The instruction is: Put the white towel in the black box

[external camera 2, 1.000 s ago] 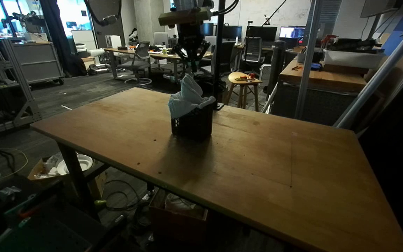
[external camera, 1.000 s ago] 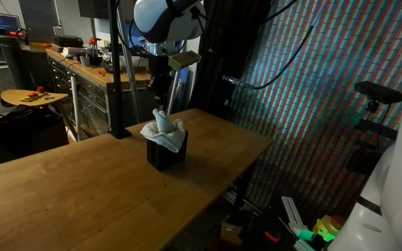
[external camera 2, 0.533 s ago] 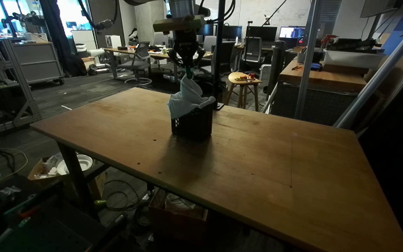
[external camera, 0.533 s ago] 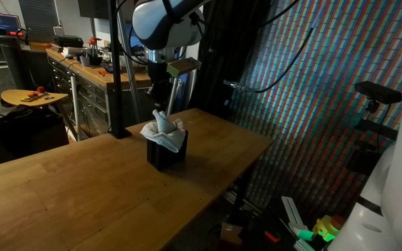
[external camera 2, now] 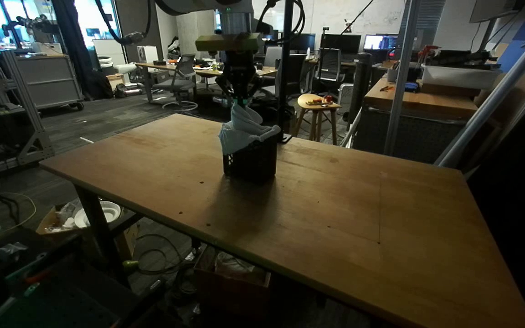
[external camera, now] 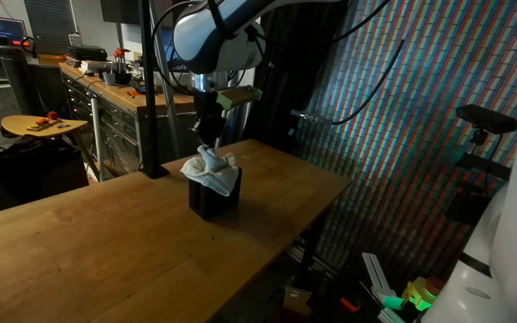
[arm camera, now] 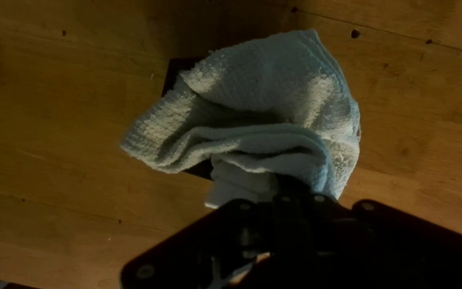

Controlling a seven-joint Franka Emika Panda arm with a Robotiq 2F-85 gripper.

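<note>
The white towel (external camera: pixel 216 177) sits bunched in the mouth of the black box (external camera: pixel 209 204), its folds draped over the rim and one fold standing up as a peak. In an exterior view the towel (external camera 2: pixel 244 134) hangs over one upper corner of the box (external camera 2: pixel 251 164). My gripper (external camera 2: pixel 240 102) points straight down, fingers together, its tips touching or just at the towel's peak. From the wrist, the towel (arm camera: pixel 263 80) hides most of the box's opening, while the shut gripper (arm camera: pixel 293 185) reaches in among the folds; the very tips are partly hidden.
The box stands on a wooden table (external camera 2: pixel 358 196). A black upright post (external camera: pixel 149 112) is fixed at the table's edge, close to the box and arm. Beyond are a workbench (external camera: pixel 101 94) and a small stool (external camera 2: pixel 318 103).
My gripper has come down from above onto the towel's peak, staying shut. The peak has sunk a little and leans over. The box has not moved.
</note>
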